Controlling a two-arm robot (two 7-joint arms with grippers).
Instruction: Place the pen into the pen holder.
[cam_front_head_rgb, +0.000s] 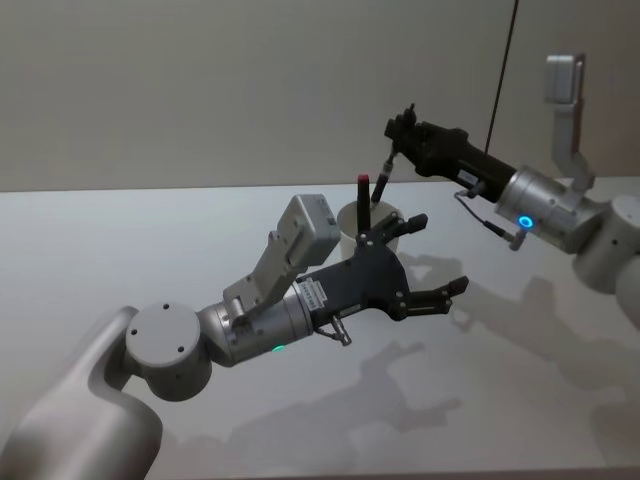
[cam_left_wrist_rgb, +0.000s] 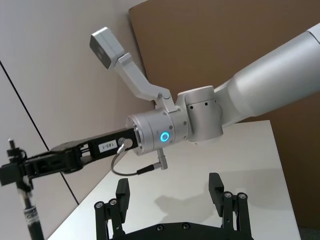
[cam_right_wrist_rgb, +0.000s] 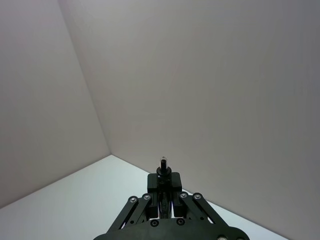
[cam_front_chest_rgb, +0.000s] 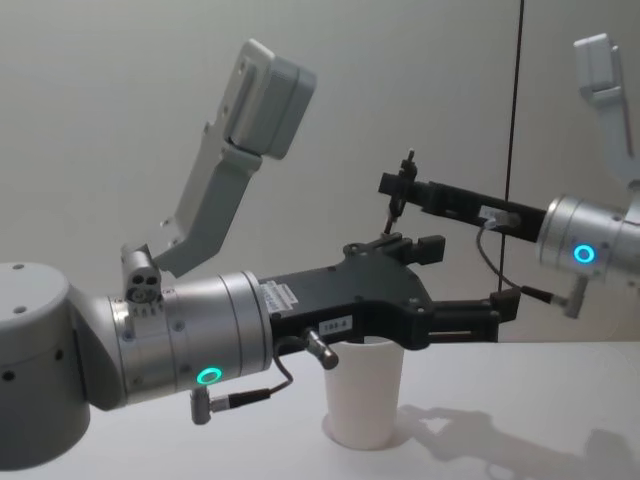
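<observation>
The pen holder (cam_front_head_rgb: 352, 222) is a white paper cup (cam_front_chest_rgb: 365, 392) standing mid-table, partly hidden behind my left gripper. My right gripper (cam_front_head_rgb: 400, 135) is shut on the pen (cam_front_head_rgb: 384, 172), a thin dark stick hanging almost upright above the cup's far side. In the chest view the pen (cam_front_chest_rgb: 396, 200) hangs from the right gripper (cam_front_chest_rgb: 403, 185), its lower end hidden behind the left gripper. In the right wrist view the pen's top (cam_right_wrist_rgb: 164, 162) pokes out between the shut fingers. My left gripper (cam_front_head_rgb: 438, 255) hovers open over the cup's near side, holding nothing.
A dark stick with a red top (cam_front_head_rgb: 362, 188) stands in the cup. The white table (cam_front_head_rgb: 120, 250) runs to a plain wall behind. A black cable (cam_front_head_rgb: 503, 70) hangs down the wall at the back right. The left wrist view shows the right arm (cam_left_wrist_rgb: 190, 117) reaching across.
</observation>
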